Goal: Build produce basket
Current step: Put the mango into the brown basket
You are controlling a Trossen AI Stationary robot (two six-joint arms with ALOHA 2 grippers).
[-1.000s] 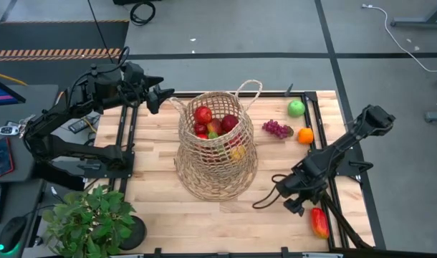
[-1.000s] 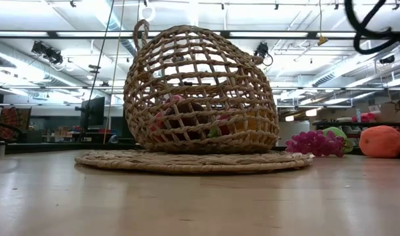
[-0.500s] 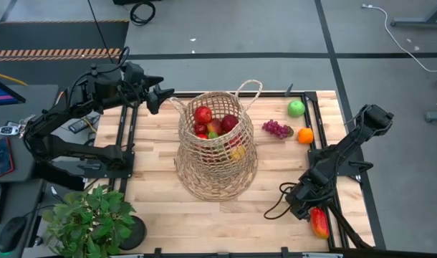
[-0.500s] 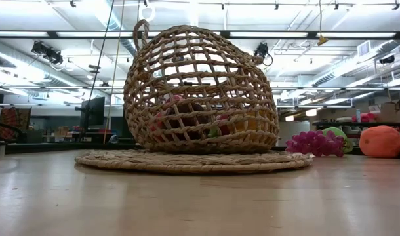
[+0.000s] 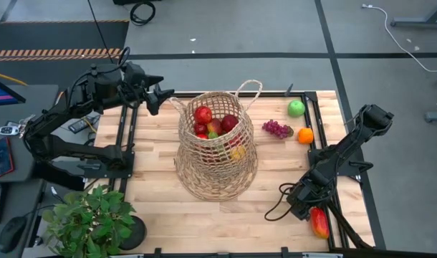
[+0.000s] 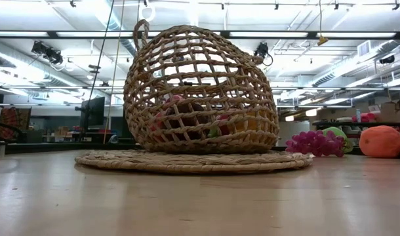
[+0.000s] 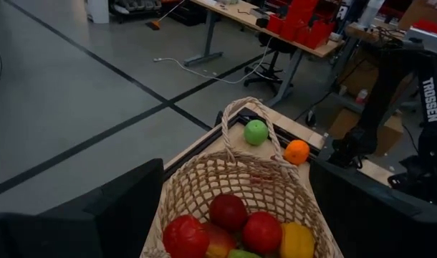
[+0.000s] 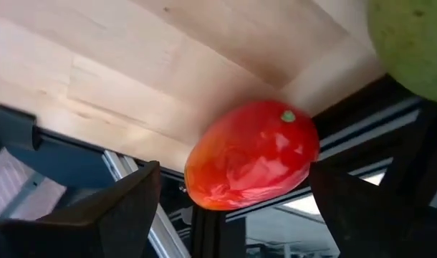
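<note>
The basket (image 5: pixel 217 143) stands mid-table, red apples (image 5: pixel 203 114) showing in its mouth. Grapes (image 5: pixel 276 129), an orange (image 5: pixel 305 135) and a green apple (image 5: pixel 296 108) lie far right. My right gripper (image 5: pixel 304 208) hangs open, empty, over the mango (image 8: pixel 251 154) near right. My left gripper (image 5: pixel 161 95) waits open at far left.

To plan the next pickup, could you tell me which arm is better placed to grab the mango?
The right. Its open gripper sits beside the mango; the left gripper waits beyond the basket.
</note>
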